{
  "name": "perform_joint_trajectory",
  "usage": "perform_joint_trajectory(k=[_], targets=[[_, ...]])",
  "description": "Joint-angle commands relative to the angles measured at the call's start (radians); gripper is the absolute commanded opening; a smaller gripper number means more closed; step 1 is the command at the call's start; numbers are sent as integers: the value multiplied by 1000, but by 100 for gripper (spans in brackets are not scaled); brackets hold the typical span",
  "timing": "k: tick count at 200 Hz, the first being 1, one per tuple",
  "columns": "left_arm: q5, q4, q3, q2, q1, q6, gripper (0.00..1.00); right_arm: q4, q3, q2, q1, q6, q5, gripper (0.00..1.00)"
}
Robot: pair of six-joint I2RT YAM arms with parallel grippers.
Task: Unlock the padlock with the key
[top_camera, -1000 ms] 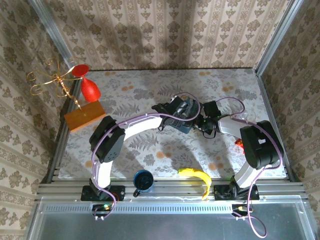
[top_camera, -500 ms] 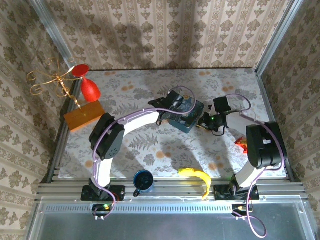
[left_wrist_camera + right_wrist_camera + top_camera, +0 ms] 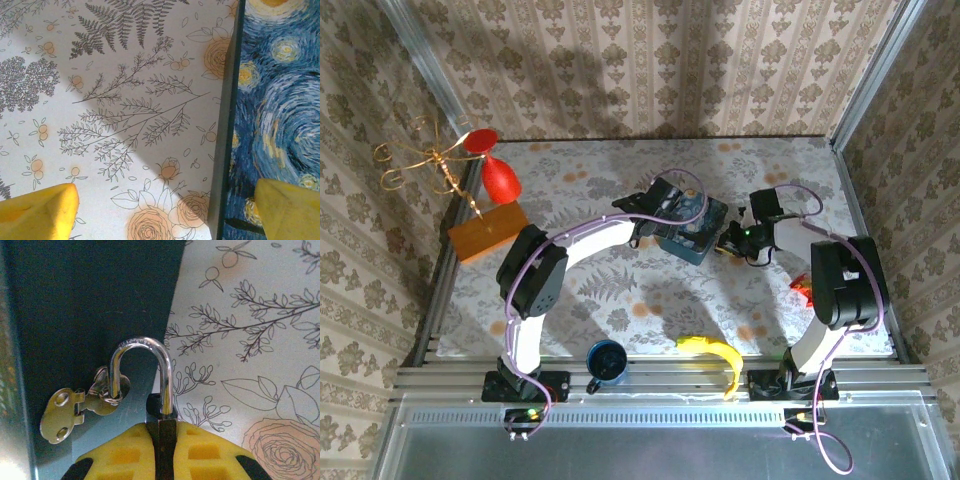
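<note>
The padlock (image 3: 166,382) is hanging from the small metal hasp (image 3: 80,407) on the dark side wall of the blue starry tin (image 3: 90,300). Its silvery shackle is arching up and threading through the hasp's ring. The right gripper (image 3: 161,432) is pinching the lock's dark body between its yellow pads (image 3: 125,452), which are pressing together from either side just below the shackle's right leg. The pads are covering the body, so I cannot tell whether a key is sitting in it. The left leg's end is hiding behind the ring, so I cannot tell either whether the shackle is sprung or latched.

Across the tin, the left gripper (image 3: 165,210) is standing spread wide, one yellow finger hanging over the flowered tablecloth (image 3: 100,100) and the other over the painted lid, with the tin's edge running between them. It is gripping nothing. From above, both arms are reaching to the tin near the middle of the table, the left gripper (image 3: 672,212) at its far left corner and the right gripper (image 3: 734,243) at its right side.

To my eye the job is sitting at the lock itself: the right arm is steadying the body while the left is waiting to brace the tin. The next move is calling for a firm hold on the tin so it is not sliding, then a careful twist or pull at the lock without dragging on the thin hasp.
</note>
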Motion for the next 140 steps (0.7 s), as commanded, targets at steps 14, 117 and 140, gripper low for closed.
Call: perform_joint_trajectory(k=[14,117,140], targets=[[-62,-181,-67,70,48,17,91,53,-49,21,-33,95,-24,0],[-42,-176,-68,73,42,20,89,203,-14,12,-10,190,-54,0],[-39,-175,-72,71,42,20,89,191,15,25,-15,186,-41,0]])
